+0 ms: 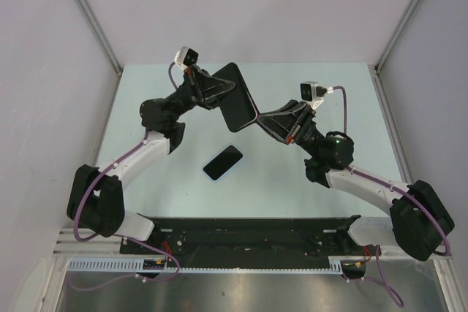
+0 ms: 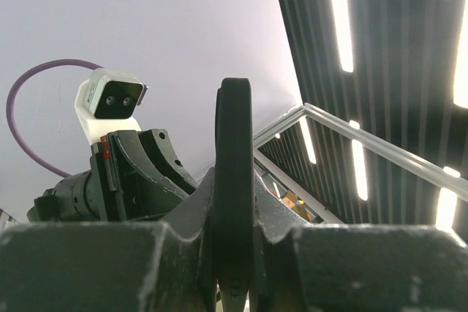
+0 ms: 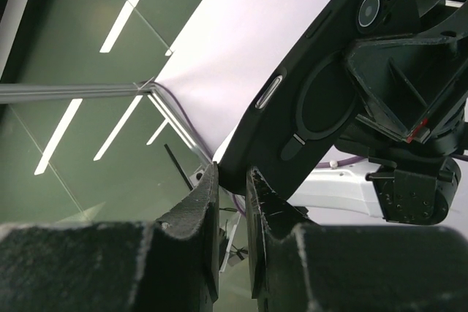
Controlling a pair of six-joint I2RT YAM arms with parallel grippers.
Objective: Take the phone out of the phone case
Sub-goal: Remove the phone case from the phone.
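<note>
Pinching phone case (image 1: 238,100) edges aloft, left claw (image 1: 224,87), right claw (image 1: 259,118) both clamped, phone (image 1: 223,162) lying apart below.

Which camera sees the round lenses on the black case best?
The right wrist view: the lenses show close up on the case. The top view shows only its dark flat side, and the left wrist only its thin edge.

Black phone case (image 3: 314,85), corner in right claw (image 3: 232,178)
</note>
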